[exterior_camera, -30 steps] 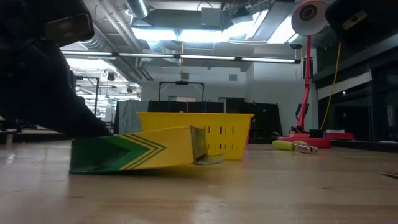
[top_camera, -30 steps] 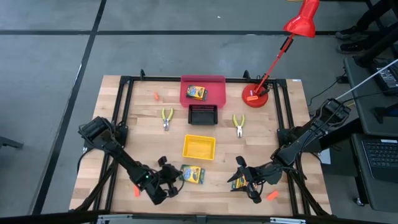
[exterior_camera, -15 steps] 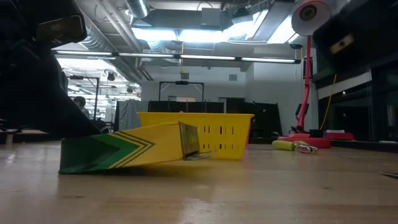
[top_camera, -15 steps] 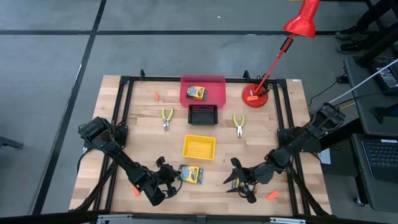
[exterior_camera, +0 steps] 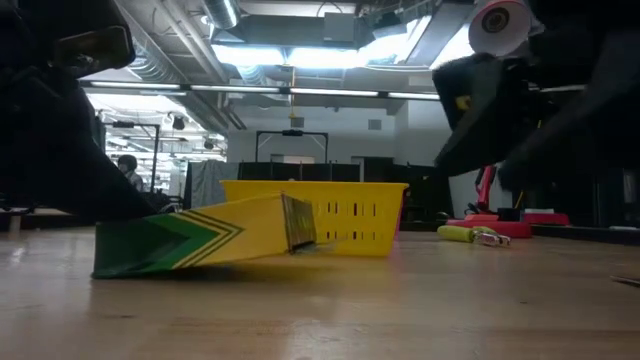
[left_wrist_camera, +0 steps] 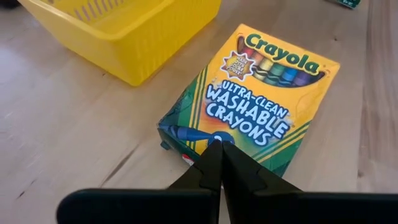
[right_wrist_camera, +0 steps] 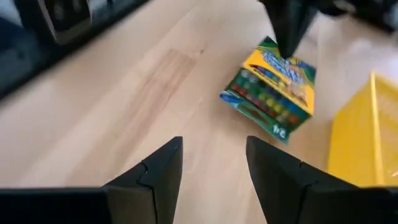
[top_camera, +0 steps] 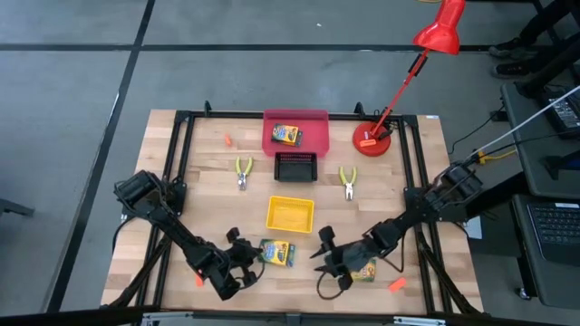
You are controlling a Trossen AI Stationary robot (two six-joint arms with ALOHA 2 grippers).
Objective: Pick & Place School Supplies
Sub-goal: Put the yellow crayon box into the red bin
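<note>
Crayon box (left_wrist_camera: 249, 118) touched by closed left tool (left_wrist_camera: 219, 163) — right tool (right_wrist_camera: 211, 168) hangs open nearby.

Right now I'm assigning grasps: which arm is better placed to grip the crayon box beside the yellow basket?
Right: its open end effector faces the yellow-and-green cardboard crayon box; the left end effector is shut against it.

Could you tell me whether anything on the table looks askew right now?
Yes: the crayon box in front of the yellow tray sits tilted, one end raised off the wood, with the shut left hand pressing its edge. Another crayon box lies under the right arm.
</note>
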